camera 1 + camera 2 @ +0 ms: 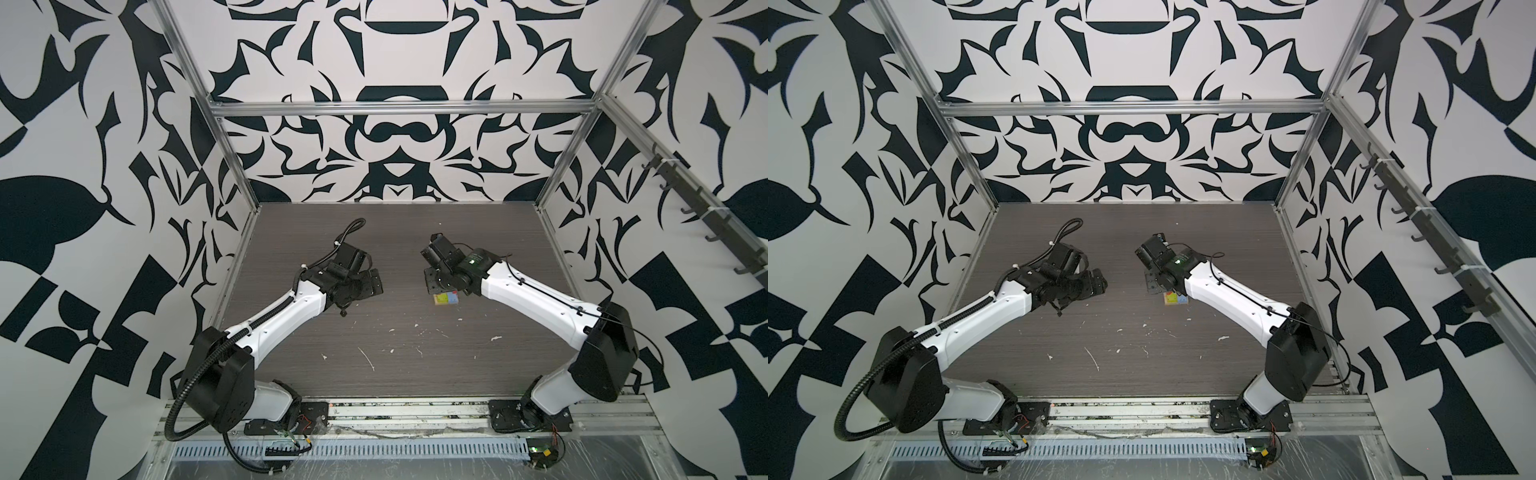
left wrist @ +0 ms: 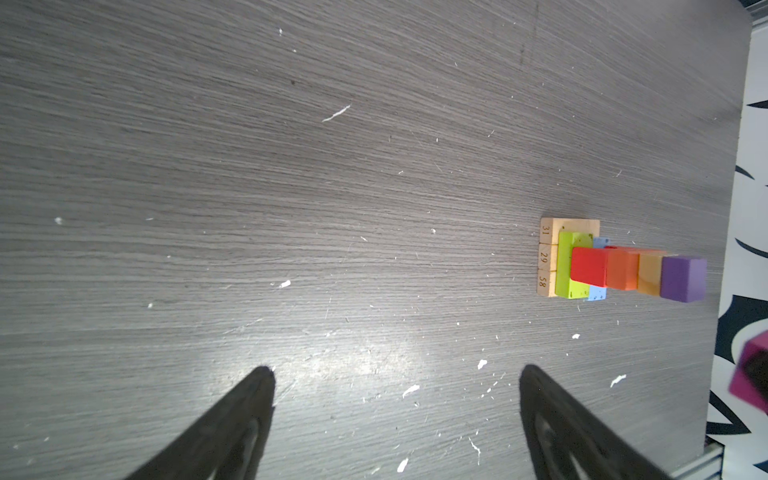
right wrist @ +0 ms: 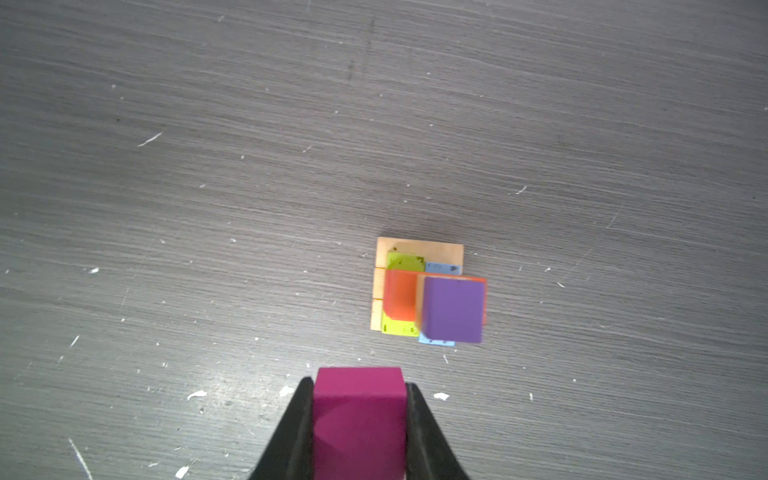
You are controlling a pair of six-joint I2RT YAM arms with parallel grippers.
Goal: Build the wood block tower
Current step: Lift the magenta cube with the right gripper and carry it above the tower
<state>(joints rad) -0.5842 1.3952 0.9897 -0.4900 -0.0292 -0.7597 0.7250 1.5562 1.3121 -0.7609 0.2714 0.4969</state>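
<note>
Carrying the magenta cube (image 3: 359, 419), the right hand (image 3: 359, 382) is clenched on two opposite faces of it, above the counter (image 1: 395, 332). It is short of the wood block tower (image 3: 428, 291), not over it. The tower stands right of centre in both top views (image 1: 445, 298), partly hidden under the right arm. From the bottom up it shows a tan plank base (image 3: 419, 249), a lime green block (image 3: 403, 262) beside a light blue block (image 3: 442, 268), a red block, an orange block (image 3: 399, 297) and a pale amber block, then a purple cube (image 3: 453, 309) on top. The left hand (image 2: 397, 370) is released, jaws wide and empty, well apart from the stack.

Risks, as judged:
- The purple cube sits toward the blue side of the stack, so a magenta cube landing off-centre could tip the upper courses.
- The fingers reach past the cube's sides, so a low or skewed descent could knock the purple cube.
- Opening before the faces meet would drop the cube.

Room to move: the counter around the tower is bare except for white flecks (image 3: 197, 395). The patterned wall (image 2: 752, 166) and the counter's edge lie beyond the tower, so approaching from straight above is the freest path.
</note>
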